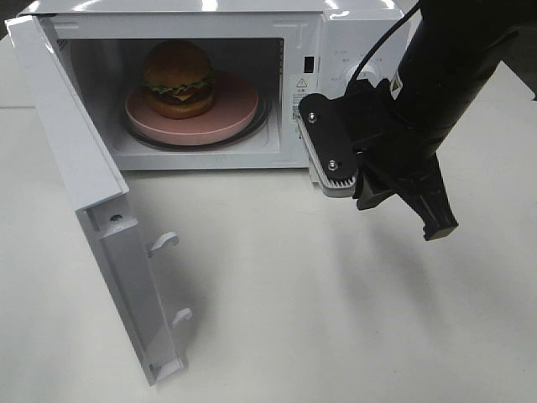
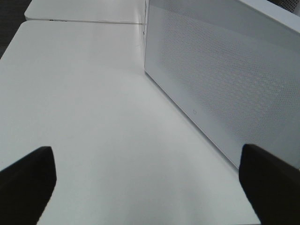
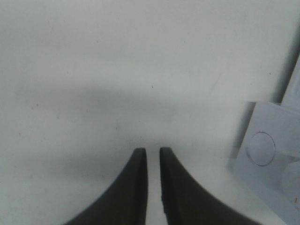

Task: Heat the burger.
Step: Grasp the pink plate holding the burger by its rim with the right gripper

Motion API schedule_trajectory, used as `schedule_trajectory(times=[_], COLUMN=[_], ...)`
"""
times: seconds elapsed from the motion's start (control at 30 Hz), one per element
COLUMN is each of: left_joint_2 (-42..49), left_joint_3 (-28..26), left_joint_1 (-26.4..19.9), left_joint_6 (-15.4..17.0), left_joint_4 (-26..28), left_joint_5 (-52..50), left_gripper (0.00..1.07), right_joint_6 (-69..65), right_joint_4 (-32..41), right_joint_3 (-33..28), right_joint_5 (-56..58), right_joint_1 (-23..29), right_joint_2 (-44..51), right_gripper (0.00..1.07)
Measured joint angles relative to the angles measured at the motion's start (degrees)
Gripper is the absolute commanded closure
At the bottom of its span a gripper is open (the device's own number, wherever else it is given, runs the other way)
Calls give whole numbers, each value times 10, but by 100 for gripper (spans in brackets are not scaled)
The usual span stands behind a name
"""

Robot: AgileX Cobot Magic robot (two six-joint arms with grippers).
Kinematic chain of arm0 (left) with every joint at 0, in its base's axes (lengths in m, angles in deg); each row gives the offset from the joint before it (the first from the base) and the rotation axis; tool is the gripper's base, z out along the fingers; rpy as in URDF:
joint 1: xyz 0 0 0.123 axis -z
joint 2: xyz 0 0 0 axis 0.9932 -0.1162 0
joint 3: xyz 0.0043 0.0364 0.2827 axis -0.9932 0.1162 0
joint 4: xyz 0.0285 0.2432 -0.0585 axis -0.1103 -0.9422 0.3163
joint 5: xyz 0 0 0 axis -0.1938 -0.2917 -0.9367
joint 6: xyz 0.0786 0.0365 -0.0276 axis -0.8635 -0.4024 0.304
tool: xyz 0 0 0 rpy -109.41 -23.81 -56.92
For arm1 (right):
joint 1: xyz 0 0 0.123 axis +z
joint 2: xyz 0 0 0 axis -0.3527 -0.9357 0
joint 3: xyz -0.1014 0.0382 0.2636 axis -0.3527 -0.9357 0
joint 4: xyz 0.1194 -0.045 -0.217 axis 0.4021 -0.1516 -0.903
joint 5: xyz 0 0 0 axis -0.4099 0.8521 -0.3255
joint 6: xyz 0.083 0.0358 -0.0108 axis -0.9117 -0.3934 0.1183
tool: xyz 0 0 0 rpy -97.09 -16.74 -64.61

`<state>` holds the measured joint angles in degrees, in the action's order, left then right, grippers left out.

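The burger [image 1: 178,78] sits on a pink plate [image 1: 235,113] inside the open microwave [image 1: 294,25]. It has a brown bun, green lettuce and a dark patty. My right gripper [image 1: 436,228] hangs in front of the microwave's control panel, fingers pointing down at the table. In the right wrist view the right gripper [image 3: 153,151] shows a narrow gap between its fingers, with nothing in it. My left gripper [image 2: 150,187] is open wide and empty over the table, beside a perforated white panel [image 2: 225,79] of the microwave. It does not show in the exterior high view.
The microwave door [image 1: 92,185] swings out to the front left, its latch hooks [image 1: 164,242] pointing right. A white part with a round knob [image 3: 261,149] lies close to the right gripper. Bare white tabletop [image 1: 302,311] spreads in front of the microwave.
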<state>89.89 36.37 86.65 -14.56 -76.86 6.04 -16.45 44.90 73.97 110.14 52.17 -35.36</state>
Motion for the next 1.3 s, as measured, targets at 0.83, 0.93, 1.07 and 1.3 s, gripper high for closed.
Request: schedule_trajectory(times=[0.83, 0.93, 1.07, 1.3], left_joint_2=[0, 0, 0, 0], left_joint_3=[0, 0, 0, 0], left_joint_1=[0, 0, 0, 0], left_joint_6=[0, 0, 0, 0], left_joint_4=[0, 0, 0, 0], left_joint_5=[0, 0, 0, 0], left_gripper=[8, 8, 8, 8], right_joint_6=[-42, -53, -57, -58], right_joint_4=[-46, -49, -50, -54], right_joint_3=[0, 1, 17, 71], right_joint_5=[-161, -187, -196, -211], right_joint_1=[11, 31, 43, 55], right_joint_2=[-9, -26, -46, -84], right_gripper=[15, 16, 17, 18])
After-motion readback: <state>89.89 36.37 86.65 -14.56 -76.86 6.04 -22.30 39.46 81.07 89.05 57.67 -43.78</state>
